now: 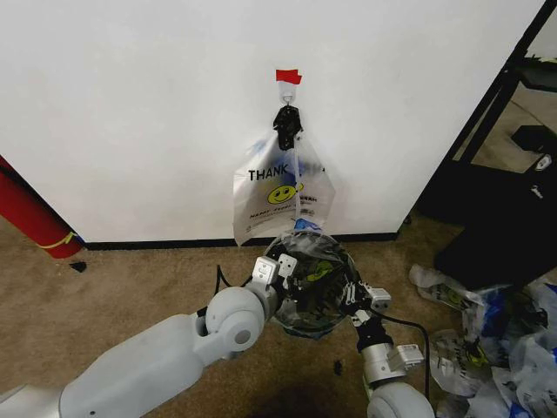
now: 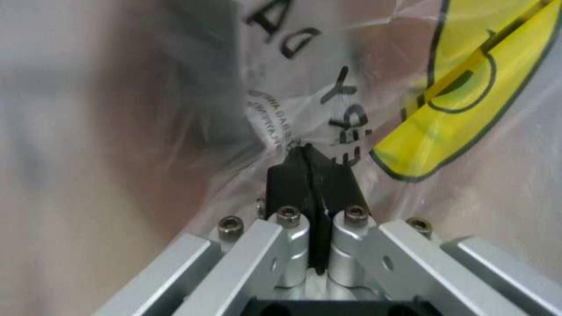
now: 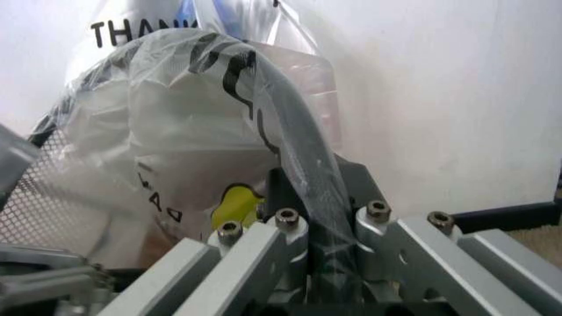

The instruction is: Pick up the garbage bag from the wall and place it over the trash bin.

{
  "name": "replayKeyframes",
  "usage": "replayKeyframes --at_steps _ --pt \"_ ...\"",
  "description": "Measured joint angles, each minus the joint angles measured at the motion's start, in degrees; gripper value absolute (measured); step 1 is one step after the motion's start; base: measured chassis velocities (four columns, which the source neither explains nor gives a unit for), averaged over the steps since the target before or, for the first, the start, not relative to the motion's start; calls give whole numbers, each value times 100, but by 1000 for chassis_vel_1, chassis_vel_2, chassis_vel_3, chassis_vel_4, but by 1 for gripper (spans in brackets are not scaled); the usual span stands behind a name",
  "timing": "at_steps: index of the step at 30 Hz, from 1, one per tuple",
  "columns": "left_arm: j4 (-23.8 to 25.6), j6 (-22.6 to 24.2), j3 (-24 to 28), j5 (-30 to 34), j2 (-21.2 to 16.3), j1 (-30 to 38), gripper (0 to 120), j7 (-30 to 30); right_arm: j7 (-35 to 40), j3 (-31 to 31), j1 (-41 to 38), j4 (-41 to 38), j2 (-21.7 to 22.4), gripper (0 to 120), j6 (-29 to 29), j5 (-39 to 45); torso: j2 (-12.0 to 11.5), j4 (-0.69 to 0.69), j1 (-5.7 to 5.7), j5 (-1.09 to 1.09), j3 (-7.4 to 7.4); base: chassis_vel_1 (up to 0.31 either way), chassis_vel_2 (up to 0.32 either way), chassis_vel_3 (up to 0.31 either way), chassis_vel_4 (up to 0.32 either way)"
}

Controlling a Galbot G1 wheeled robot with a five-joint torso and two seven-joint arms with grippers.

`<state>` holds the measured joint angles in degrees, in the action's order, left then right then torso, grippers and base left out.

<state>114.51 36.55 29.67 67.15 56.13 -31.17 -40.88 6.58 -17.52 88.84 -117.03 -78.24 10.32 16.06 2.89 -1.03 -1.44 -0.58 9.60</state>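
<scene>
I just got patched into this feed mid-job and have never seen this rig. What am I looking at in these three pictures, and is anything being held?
It is a two-armed wheeled robot facing a white wall. The wide picture comes from its head camera, looking down; the other two come from cameras on its wrists.

In the head view, one garbage bag with a "THANK YOU" print still hangs from a hook under red tape. Below it stands the black mesh trash bin on the carpet, with another such bag spread over its top.

The left end effector is at the bin's left rim; its wrist view shows the fingers shut and empty, pushing the bag into the bin. The right end effector is at the right rim, shut on a twisted strip of the bag.

More bags lie crumpled on the floor to the right.
</scene>
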Motion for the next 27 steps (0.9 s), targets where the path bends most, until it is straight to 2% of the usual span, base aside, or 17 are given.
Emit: replayKeyframes --at_steps 13,20,27 --pt "-647 21 467 47 573 470 0 -203 -31 4 23 -62 25 1 16 -56 1 0 0 0 0 0 0 0 0" --pt "-1075 27 554 69 889 545 0 -256 -32 -15 36 -129 55 1 16 -3 1 0 0 0 -1 0 0 0 0" --pt "-1394 29 634 46 1048 628 0 -256 -33 1 69 -173 55 1 15 24 1 0 0 0 -1 0 0 0 0"
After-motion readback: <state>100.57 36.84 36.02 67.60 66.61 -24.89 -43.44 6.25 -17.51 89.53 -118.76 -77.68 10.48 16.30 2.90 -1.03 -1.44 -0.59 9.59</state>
